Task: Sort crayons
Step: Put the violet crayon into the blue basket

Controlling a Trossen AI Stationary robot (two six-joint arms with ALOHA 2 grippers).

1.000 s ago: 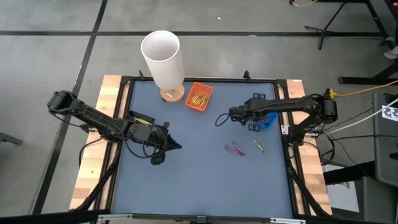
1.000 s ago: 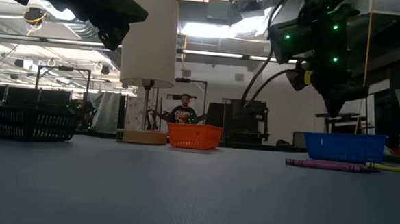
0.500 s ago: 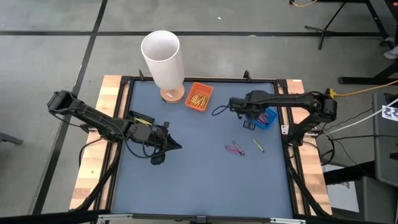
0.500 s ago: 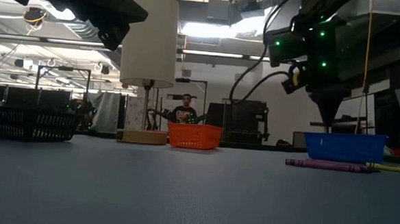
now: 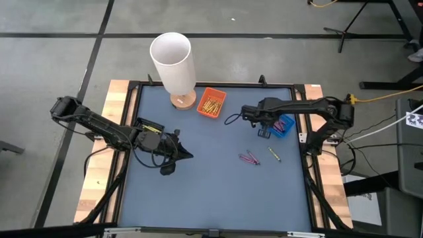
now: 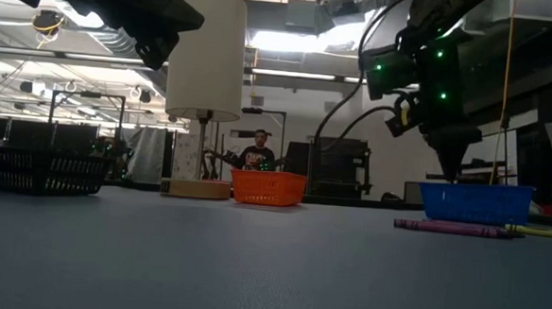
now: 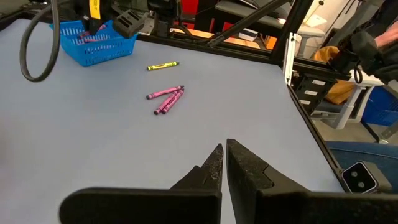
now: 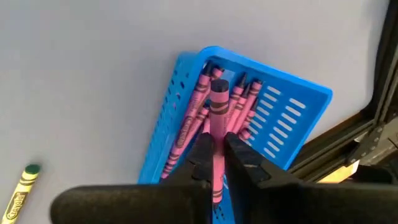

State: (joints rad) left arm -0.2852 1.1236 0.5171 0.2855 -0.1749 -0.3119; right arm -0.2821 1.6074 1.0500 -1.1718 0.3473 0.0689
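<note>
the right end effector (image 8: pixel 214 163) is clamped on a pink crayon (image 8: pixel 217 118) and hangs over the blue tray (image 8: pixel 298 124), where more pink crayons lie. the left end effector (image 7: pixel 222 163) has its fingers together, over the bare worktop (image 5: pixel 211 192). loose pink crayons (image 5: pixel 249 157) and one yellow crayon (image 5: pixel 273 155) lie on the worktop near the blue tray. the orange tray (image 5: pixel 212 103) holds yellow ones.

The counter (image 5: pixel 211 192) lies bare across its middle and toward 6 o'clock. At 12 o'clock a tall lamp (image 5: pixel 173 63) and an orange basket (image 5: pixel 211 103) stand close together. At 3 o'clock the blue basket (image 5: pixel 284 125) sits under the right gripper (image 5: pixel 266 129); loose crayons (image 5: pixel 250 157) lie just toward 5 o'clock. The left gripper (image 5: pixel 188 155) hangs at 9 o'clock.
</note>
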